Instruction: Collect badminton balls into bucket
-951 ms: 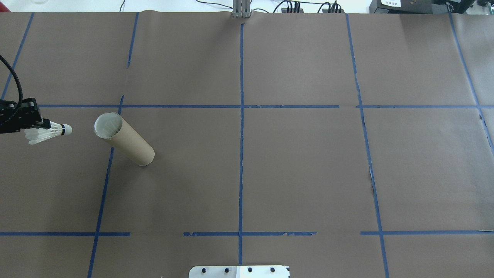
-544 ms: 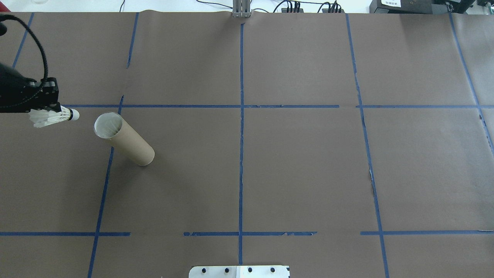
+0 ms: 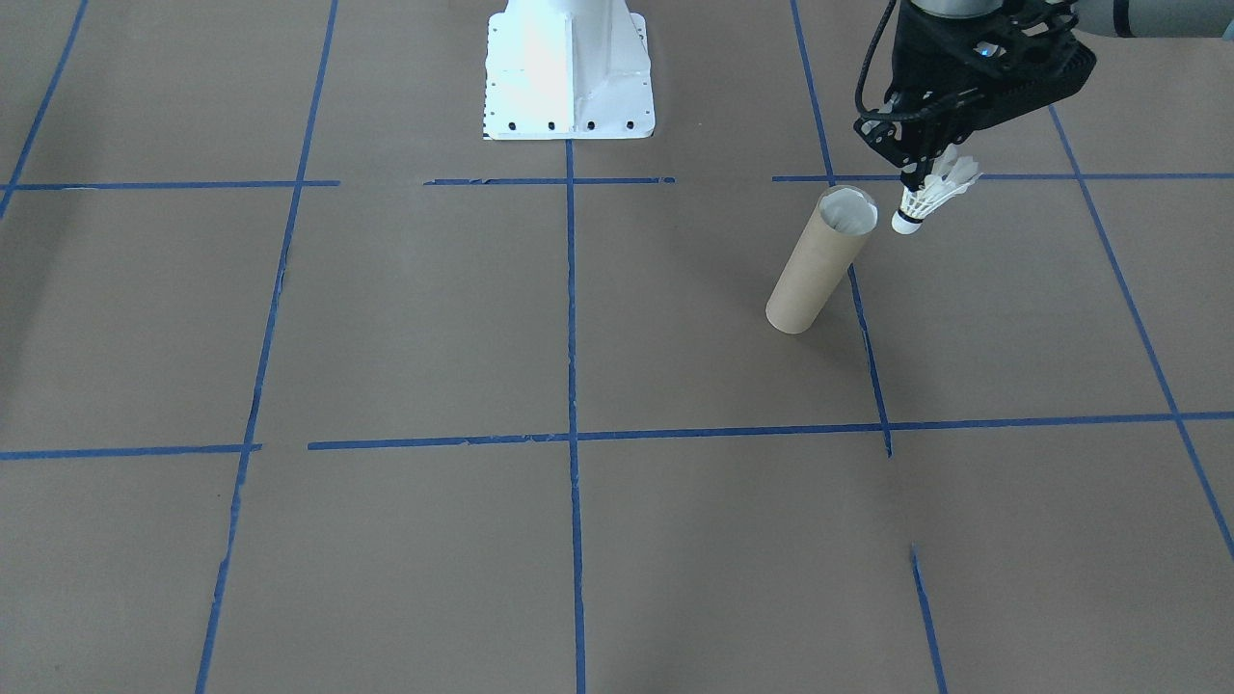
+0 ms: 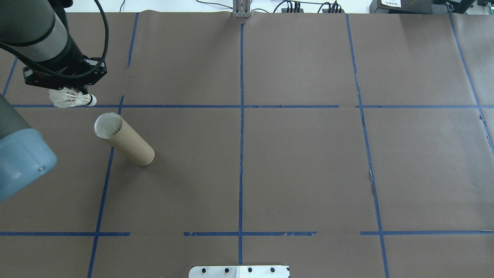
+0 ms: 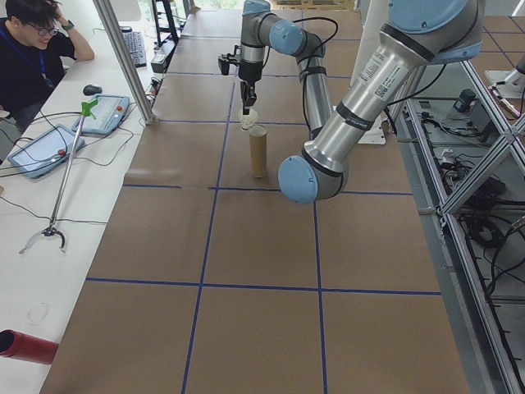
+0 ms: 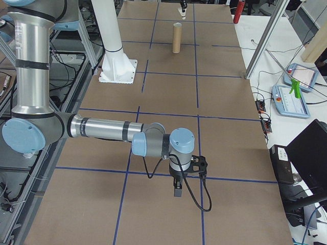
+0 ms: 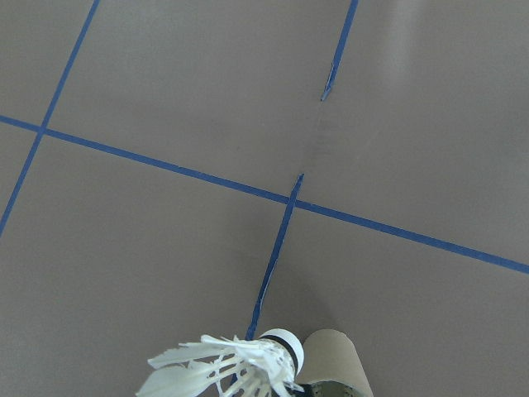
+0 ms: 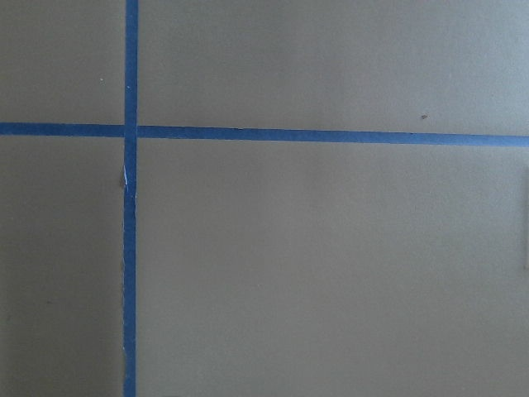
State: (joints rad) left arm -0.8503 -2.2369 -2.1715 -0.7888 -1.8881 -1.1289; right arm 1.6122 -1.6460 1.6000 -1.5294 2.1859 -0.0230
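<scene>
Overhead exterior: left jaws, apparently clamping shuttlecock [image 4: 73,99], moved closer to tube [image 4: 124,143].

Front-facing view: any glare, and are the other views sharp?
Front-facing view: the white robot base is bright but not blown out by glare. Left wrist view: the shuttlecock is cut by the bottom edge. Right wrist view: soft, only blue tape on paper. Overhead view: evenly lit, the tube casts a faint shadow.

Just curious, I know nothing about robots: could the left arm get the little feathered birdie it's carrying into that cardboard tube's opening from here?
Probably yes. The left tool holds the shuttlecock beside the tube, whose mouth faces up, unobstructed.
</scene>
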